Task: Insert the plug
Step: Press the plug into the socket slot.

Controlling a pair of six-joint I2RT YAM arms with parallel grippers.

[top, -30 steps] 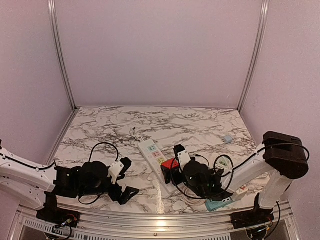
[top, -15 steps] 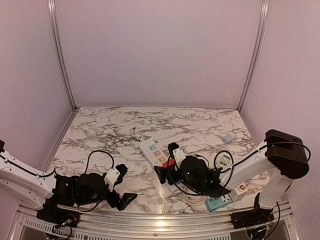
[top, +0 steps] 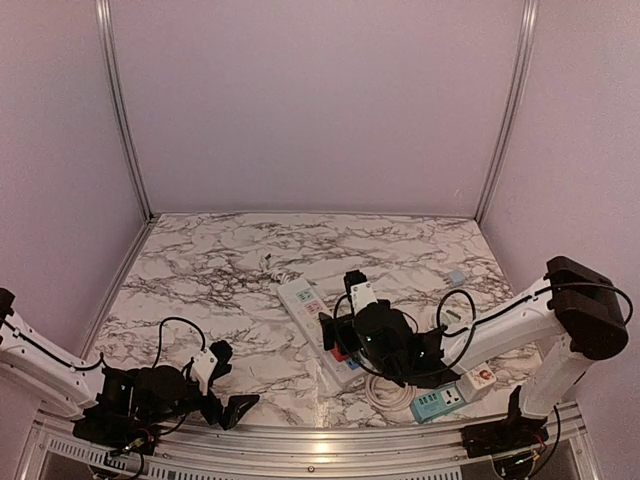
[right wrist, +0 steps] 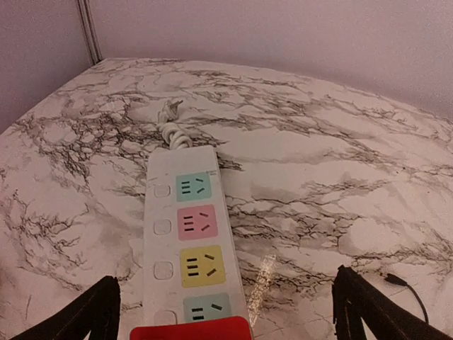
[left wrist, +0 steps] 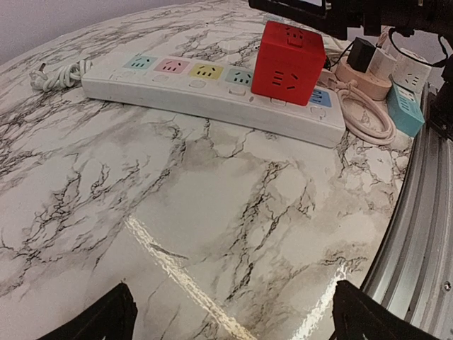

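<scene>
The red cube plug [left wrist: 288, 53] could've been left half-seated, since the right fingers [right wrist: 364, 304] were spread wide with nothing gripped, tbh.

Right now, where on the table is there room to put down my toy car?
The far half of the table, from the back wall to the white power strip, is mostly bare. So is the patch between that strip and the left gripper. The near right corner is crowded with the right gripper, coiled cable and teal socket block.

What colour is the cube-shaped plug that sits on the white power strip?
The cube plug is red; the left wrist view shows it best.
</scene>
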